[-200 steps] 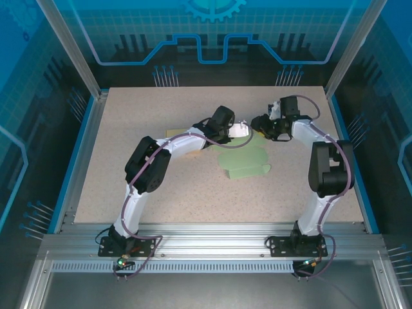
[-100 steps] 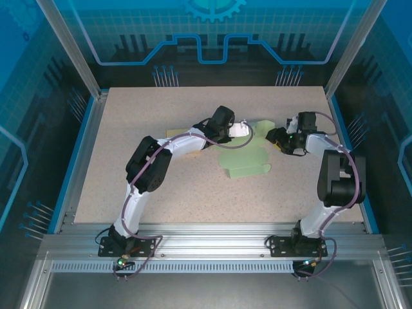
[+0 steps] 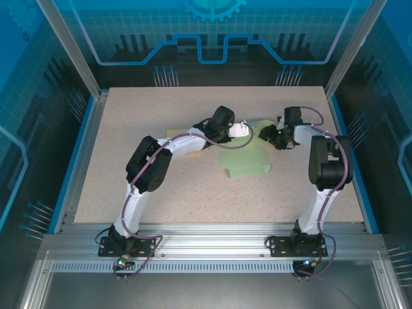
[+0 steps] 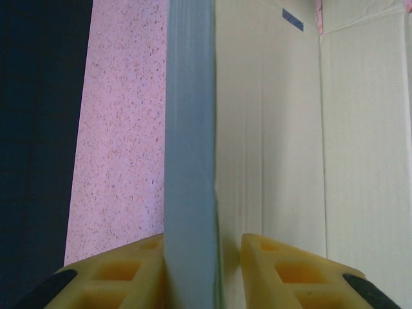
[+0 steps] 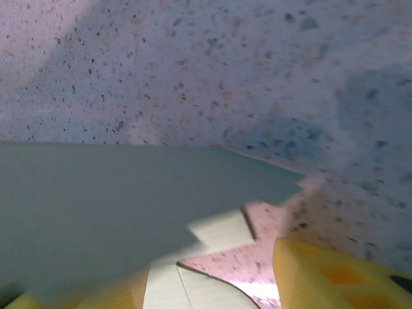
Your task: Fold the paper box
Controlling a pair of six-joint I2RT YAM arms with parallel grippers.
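The paper box (image 3: 244,161) lies mostly flat in pale green near the middle of the table. One panel (image 4: 190,129) stands upright between the fingers of my left gripper (image 3: 243,129). In the left wrist view the left finger (image 4: 122,277) touches this panel, and a narrow gap separates it from the right finger (image 4: 290,270). My right gripper (image 3: 265,133) sits low beside a raised flap (image 5: 116,199) at the box's far right corner. Its jaws are about half open. The flap leans over the left one, and the right finger (image 5: 328,277) is clear of it.
A tan cardboard strip (image 3: 174,133) lies under the left arm. The speckled table (image 3: 122,150) has free room in front of and left of the box. Blue rails (image 3: 77,154) and metal posts border the table on both sides.
My right gripper swung out to the right, then came back left against the raised flap, with its jaws spreading. The left gripper stayed on the upright panel.
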